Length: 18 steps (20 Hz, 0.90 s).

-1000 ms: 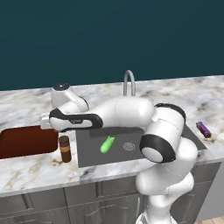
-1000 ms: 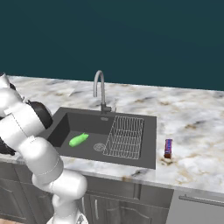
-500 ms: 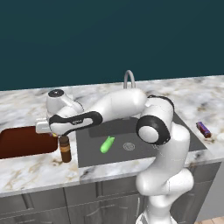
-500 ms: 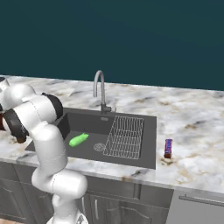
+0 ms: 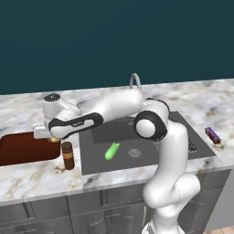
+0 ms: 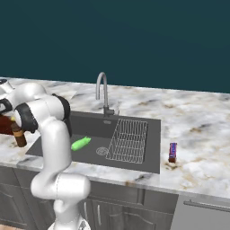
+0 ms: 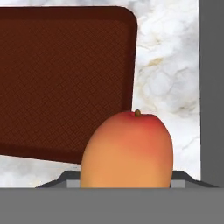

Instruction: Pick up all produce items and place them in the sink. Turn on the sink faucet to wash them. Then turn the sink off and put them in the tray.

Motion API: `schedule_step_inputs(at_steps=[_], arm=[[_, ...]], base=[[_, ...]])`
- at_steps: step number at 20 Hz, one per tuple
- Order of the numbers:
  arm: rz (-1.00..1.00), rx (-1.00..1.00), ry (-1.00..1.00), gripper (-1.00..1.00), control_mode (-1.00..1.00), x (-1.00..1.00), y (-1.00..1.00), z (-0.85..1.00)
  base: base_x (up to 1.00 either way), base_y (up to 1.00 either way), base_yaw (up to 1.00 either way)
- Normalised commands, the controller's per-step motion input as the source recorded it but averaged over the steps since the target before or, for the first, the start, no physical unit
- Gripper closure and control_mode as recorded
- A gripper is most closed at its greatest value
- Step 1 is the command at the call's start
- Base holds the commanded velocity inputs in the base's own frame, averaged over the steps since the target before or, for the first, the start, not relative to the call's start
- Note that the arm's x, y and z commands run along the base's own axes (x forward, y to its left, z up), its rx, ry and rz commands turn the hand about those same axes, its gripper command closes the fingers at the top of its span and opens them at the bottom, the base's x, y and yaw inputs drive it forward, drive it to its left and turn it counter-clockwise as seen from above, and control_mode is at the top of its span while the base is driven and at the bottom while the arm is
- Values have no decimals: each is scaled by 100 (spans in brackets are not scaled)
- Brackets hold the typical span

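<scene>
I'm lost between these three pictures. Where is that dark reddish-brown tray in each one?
Left base view: the tray lies on the counter at the far left, beside the brown jar.
Right base view: only a dark sliver of the tray peeks out at the left edge, behind the arm.
Hand view: the tray covers the upper left, behind the orange-yellow fruit.
Shared landmark: the sink's edge, seen in all three.

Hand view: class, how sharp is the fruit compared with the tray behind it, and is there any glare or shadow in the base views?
Hand view: the orange-yellow fruit looms large and soft-edged; the tray shows a fine weave. Left base view: even rendered light, no glare, the cucumber crisp in the sink. Right base view: equally flat, the faucet sharp.
</scene>
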Motion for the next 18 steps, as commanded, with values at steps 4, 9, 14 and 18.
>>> schedule_step_inputs(at_steps=[4,9,14,18], arm=[[0,-2,0,100,-100,26,9,-19],[0,-1,0,100,-100,17,0,-21],[0,0,0,100,-100,26,0,-16],[0,0,0,100,-100,24,5,-11]], base=[[0,0,0],[0,0,0],[0,0,0],[0,0,0]])
